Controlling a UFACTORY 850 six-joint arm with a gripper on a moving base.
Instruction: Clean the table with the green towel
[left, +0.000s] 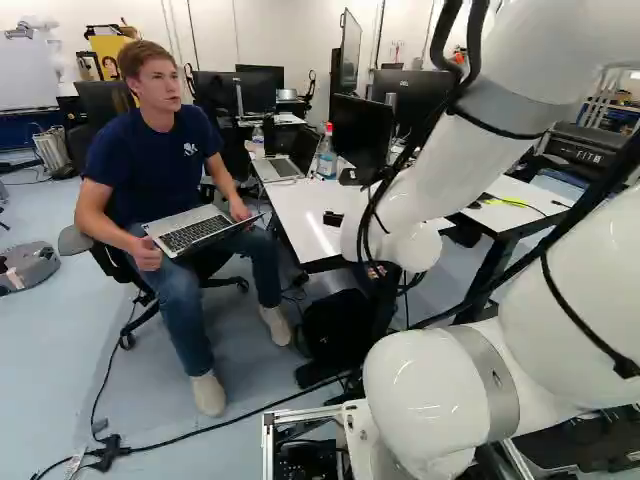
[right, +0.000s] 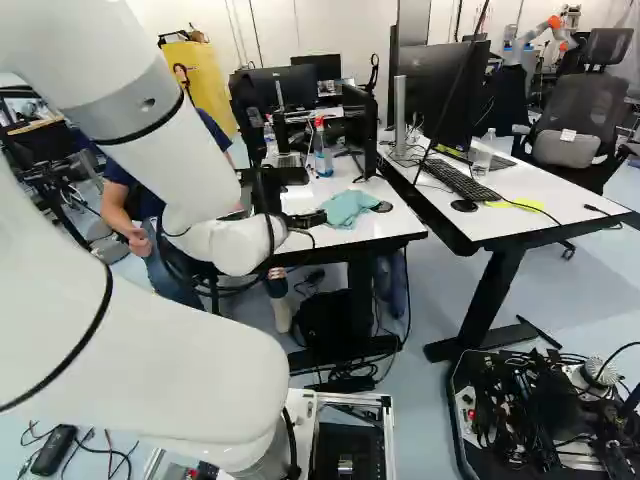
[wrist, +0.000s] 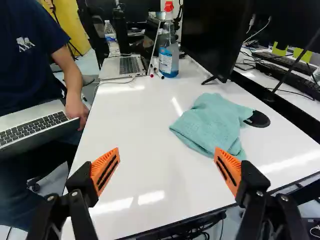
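In the right base view my gripper reaches over the near part of the white table, close to the green towel. The wrist view shows the gripper wide open, its orange-padded fingers apart and nothing between them. The crumpled towel lies on the tabletop ahead of the gripper, towards the finger on the monitor's side. A round black pad sits against the towel's edge.
A spray bottle, markers and an open laptop stand farther along the table, beside a monitor. A person with another laptop sits close by the table's side. A second desk holds a keyboard.
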